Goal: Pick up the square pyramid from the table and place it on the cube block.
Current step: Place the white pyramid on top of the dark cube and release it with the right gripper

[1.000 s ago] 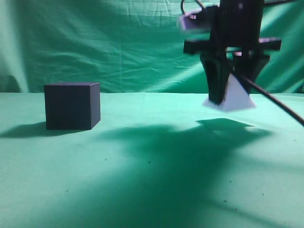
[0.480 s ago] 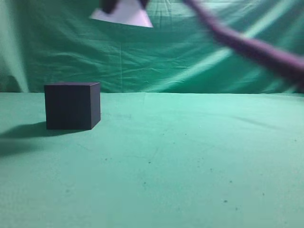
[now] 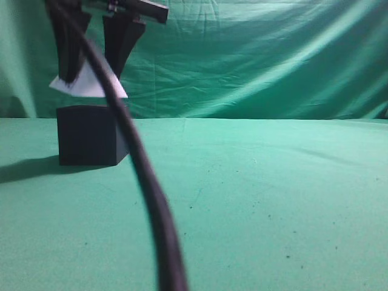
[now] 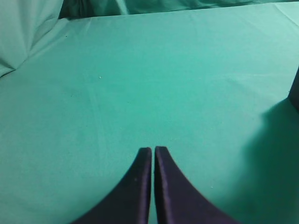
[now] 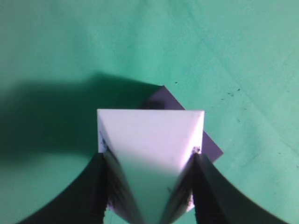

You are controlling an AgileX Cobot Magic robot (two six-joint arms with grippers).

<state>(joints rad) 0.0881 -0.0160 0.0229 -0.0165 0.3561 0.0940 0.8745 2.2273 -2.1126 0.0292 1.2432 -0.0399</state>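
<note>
The white square pyramid [image 3: 85, 86] hangs just above the dark cube block [image 3: 91, 136], which stands on the green table [image 3: 273, 200] at the left. My right gripper [image 3: 92, 73] has reached across to the left and is shut on the pyramid's sloping sides. In the right wrist view the pyramid [image 5: 149, 135] sits between the fingers [image 5: 149, 161], with a corner of the cube [image 5: 212, 147] showing beneath it. My left gripper [image 4: 153, 150] is shut and empty over bare cloth.
A thick black cable [image 3: 151, 194] hangs across the front of the exterior view. A wrinkled green backdrop [image 3: 254, 60] closes the far side. A dark edge [image 4: 295, 93] shows at the right border of the left wrist view.
The right gripper has carried the pyramid from the right side, up and across to the left, and now holds it lower, just over the cube. The cube has not moved.
</note>
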